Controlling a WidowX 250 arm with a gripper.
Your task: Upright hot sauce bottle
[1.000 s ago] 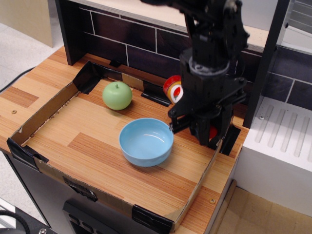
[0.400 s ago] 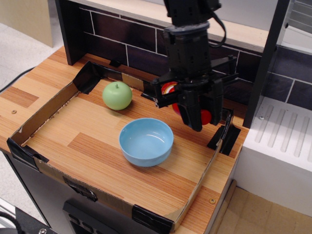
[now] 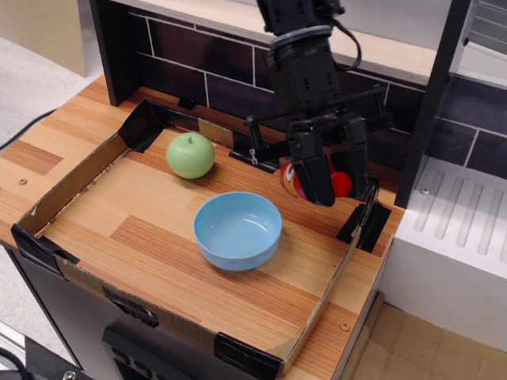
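Note:
The hot sauce bottle (image 3: 341, 184) is at the back right of the cardboard tray (image 3: 73, 188), tilted roughly on its side. Only its red end and a bit of orange-yellow label with the white-and-red oval (image 3: 288, 179) show past the fingers. My black gripper (image 3: 339, 195) comes down from above and is closed around the bottle, with one finger (image 3: 314, 176) across its middle and the other (image 3: 357, 162) to the right. The bottle hangs above the tray floor.
A blue bowl (image 3: 238, 229) stands just front-left of the gripper. A green apple (image 3: 190, 155) sits at the back left of the tray. A dark tiled wall (image 3: 198, 59) runs behind, a black post (image 3: 432, 95) and a white rack (image 3: 459, 229) stand to the right.
The gripper has swung from the tray's right edge towards the back and turned. The bottle has shifted with it; its label now shows lower, closer to the bowl.

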